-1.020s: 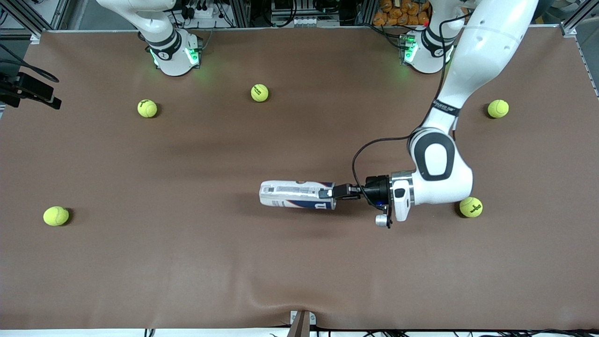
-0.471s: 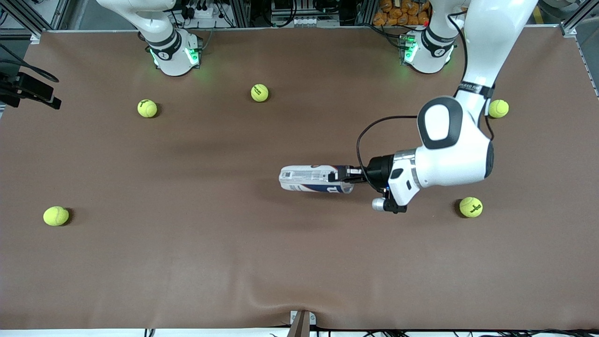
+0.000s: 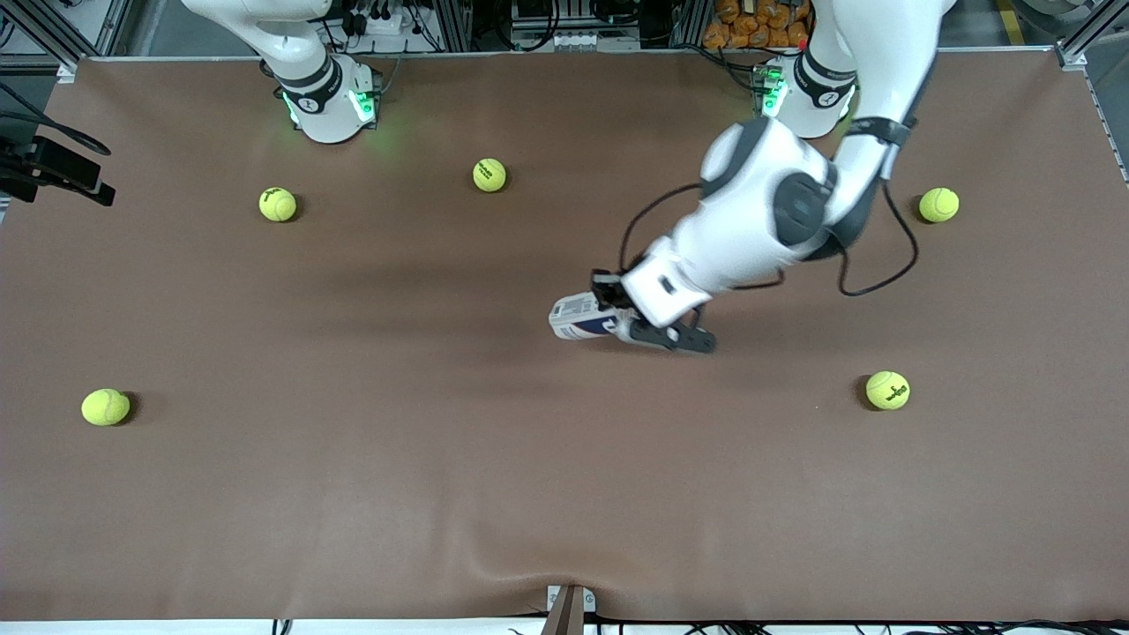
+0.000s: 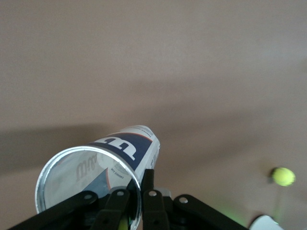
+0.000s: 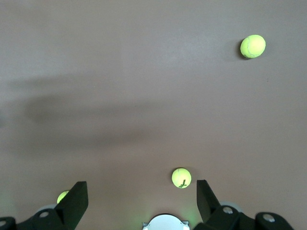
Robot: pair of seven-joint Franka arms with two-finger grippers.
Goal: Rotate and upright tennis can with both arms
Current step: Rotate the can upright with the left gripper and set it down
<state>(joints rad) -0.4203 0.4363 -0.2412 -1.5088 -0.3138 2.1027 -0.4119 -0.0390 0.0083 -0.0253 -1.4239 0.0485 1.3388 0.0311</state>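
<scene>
Pinching the silver metal rim of the slim clear-plastic tennis can with white and navy label, the left arm's dark two-finger gripper holds it tilted over the middle of the brown tabletop, somewhat toward the left arm's end; one finger sits outside the wall, another inside the open mouth. The right arm waits, its dark gripper spread wide above the table near its own base, holding nothing. Yellow-green tennis balls lie scattered toward the edges.
</scene>
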